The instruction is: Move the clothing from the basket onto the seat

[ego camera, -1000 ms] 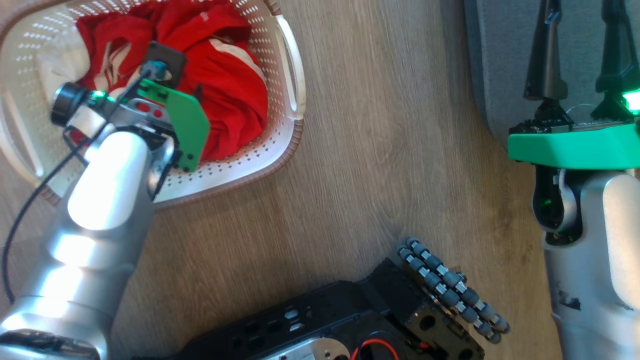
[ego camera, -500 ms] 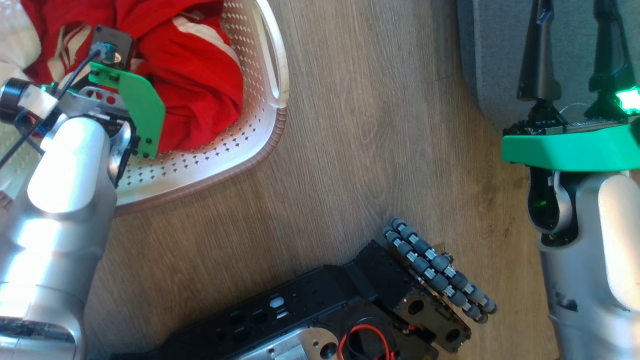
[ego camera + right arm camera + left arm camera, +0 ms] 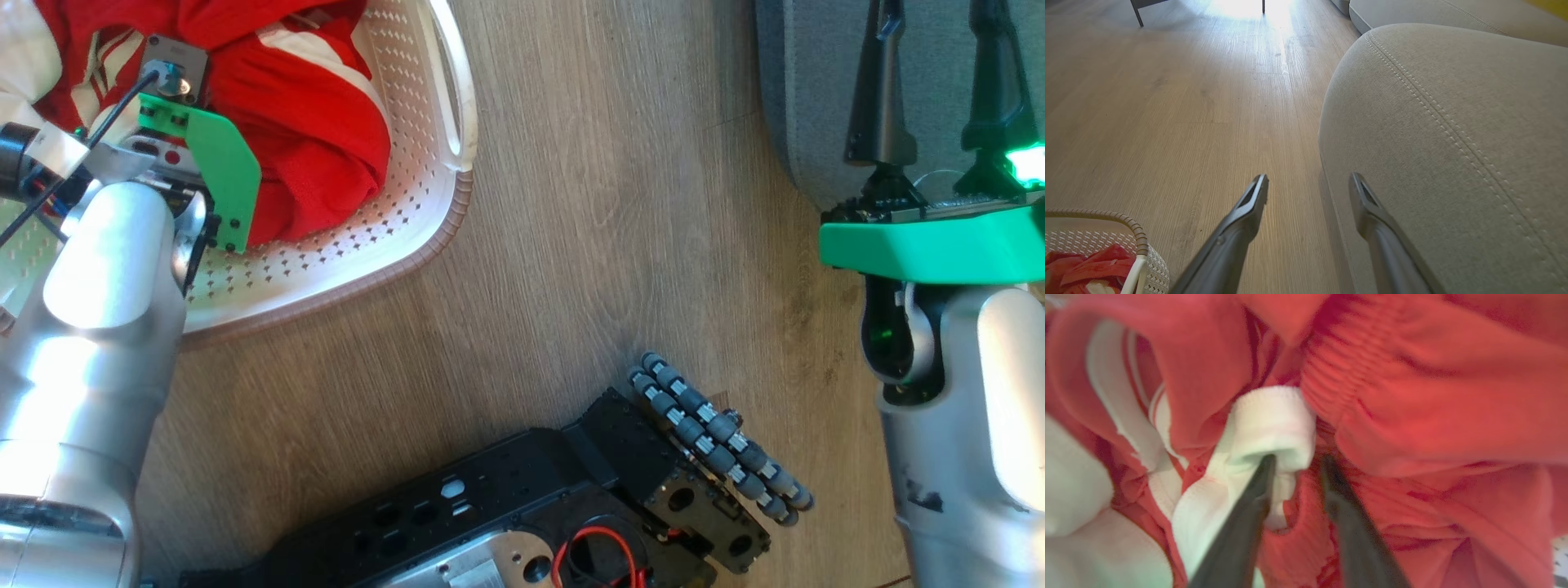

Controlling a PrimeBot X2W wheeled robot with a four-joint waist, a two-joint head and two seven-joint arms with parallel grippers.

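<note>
Nudged further into the basket (image 3: 392, 237), left gripper (image 3: 1298, 459) touches clothing (image 3: 1412, 396).

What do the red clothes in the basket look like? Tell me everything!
The clothing is a crumpled bundle of thin bright red fabric with white panels and stripes. It lies piled in the perforated white basket. The left gripper's two dark fingers poke into its folds, spread apart beside a rolled white edge.

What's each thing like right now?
clothing, bunched up inside the basket
basket, upright on the floor, holding the clothing
seat, bare where it shows
left gripper, fingers apart, tips dug into the clothing
right gripper, open, empty, near the seat's edge
</note>
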